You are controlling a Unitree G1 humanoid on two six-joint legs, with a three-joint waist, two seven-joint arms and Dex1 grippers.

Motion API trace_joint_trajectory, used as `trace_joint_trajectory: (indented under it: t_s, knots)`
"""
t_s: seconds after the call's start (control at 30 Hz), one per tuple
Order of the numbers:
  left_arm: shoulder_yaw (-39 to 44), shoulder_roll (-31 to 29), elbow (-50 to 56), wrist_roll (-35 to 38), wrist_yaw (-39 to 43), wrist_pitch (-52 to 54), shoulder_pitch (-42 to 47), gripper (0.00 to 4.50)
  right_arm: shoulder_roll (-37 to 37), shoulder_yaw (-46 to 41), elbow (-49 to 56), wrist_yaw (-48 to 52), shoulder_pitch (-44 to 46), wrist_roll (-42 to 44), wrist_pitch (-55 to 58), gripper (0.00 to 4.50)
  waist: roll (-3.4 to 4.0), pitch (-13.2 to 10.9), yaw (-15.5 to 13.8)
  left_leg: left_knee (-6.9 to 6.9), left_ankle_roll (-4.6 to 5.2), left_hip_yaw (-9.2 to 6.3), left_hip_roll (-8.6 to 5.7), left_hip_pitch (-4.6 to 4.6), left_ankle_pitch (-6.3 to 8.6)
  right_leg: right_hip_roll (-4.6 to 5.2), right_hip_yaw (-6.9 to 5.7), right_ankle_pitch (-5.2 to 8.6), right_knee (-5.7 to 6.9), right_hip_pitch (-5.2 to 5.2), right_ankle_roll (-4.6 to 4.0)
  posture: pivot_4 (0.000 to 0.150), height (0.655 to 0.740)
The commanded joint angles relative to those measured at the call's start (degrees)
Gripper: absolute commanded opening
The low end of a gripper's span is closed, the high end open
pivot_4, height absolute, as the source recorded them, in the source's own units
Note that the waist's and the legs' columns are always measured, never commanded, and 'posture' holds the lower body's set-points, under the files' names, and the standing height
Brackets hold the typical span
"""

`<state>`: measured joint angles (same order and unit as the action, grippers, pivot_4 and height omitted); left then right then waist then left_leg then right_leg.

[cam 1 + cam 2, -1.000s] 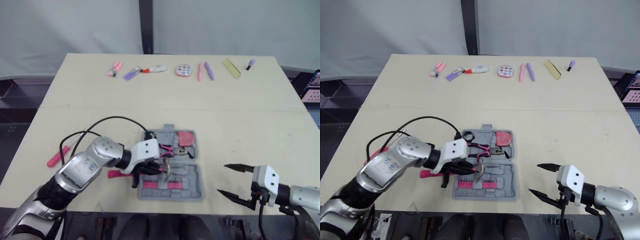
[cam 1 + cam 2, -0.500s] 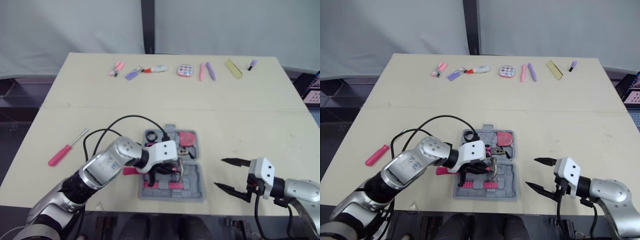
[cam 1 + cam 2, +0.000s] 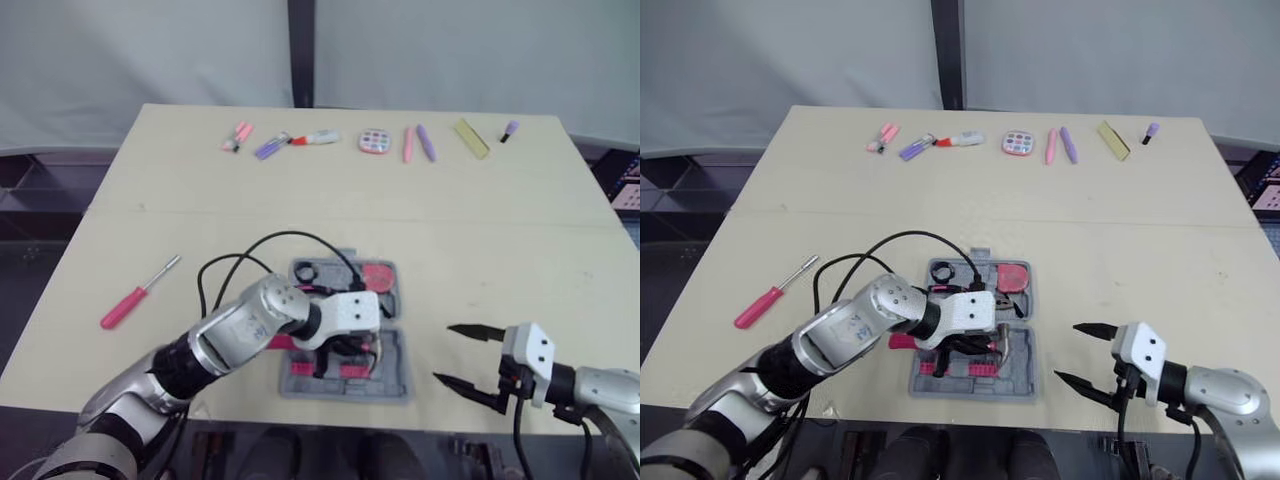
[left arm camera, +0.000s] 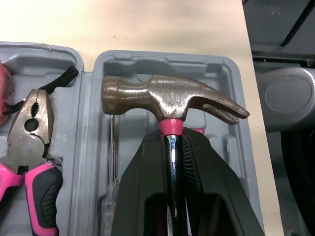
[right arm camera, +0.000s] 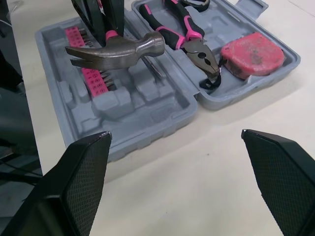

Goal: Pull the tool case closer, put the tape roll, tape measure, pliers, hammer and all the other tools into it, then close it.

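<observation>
Since the brown steel hammer with a pink collar (image 4: 167, 98) is gripped by its thin neck in the closed left claw (image 4: 173, 142), over the near half of the open grey plastic tool case (image 4: 129, 63), it could be twisted on release and left sitting proud, so that closing is prevented; the right claw (image 3: 445, 352) is spread wide, empty, beside the case
</observation>
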<state>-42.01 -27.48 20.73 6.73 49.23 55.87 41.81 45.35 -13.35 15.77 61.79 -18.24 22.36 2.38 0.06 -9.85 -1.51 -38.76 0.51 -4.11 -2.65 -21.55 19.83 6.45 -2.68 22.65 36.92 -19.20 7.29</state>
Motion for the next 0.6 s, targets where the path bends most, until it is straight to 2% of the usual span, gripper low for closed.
trace_joint_trajectory:
  t_s: [0.03,0.37,0.6]
  knots:
    - [-0.84,1.64,-0.26,-0.77,-0.81,0.74,1.18,0.05,1.64,-4.42,1.66,2.91,-2.1,2.88,-1.02,4.5,0.0,0.0,-0.01,-0.03,0.02,0.0,-0.01,-0.01,0.01,0.01,0.0,0.0,0.0,0.01,0.0,0.15,0.74]
    - [-2.9,7.17,-4.74,-2.55,-3.72,3.38,2.73,0.05,1.99,-5.02,1.21,2.9,-1.82,1.93,-0.68,4.5,0.0,0.0,-0.07,-0.11,0.06,0.03,0.0,-0.01,0.03,0.01,0.01,0.0,-0.01,0.03,0.0,0.15,0.74]
    - [-4.81,8.57,-6.97,-3.73,-3.78,3.13,4.73,0.05,1.53,-4.33,1.61,2.37,-1.28,1.76,-0.12,4.5,-0.01,0.0,-0.02,-0.14,0.08,0.02,-0.01,-0.02,0.05,0.01,0.0,0.0,-0.01,0.04,0.0,0.15,0.74]
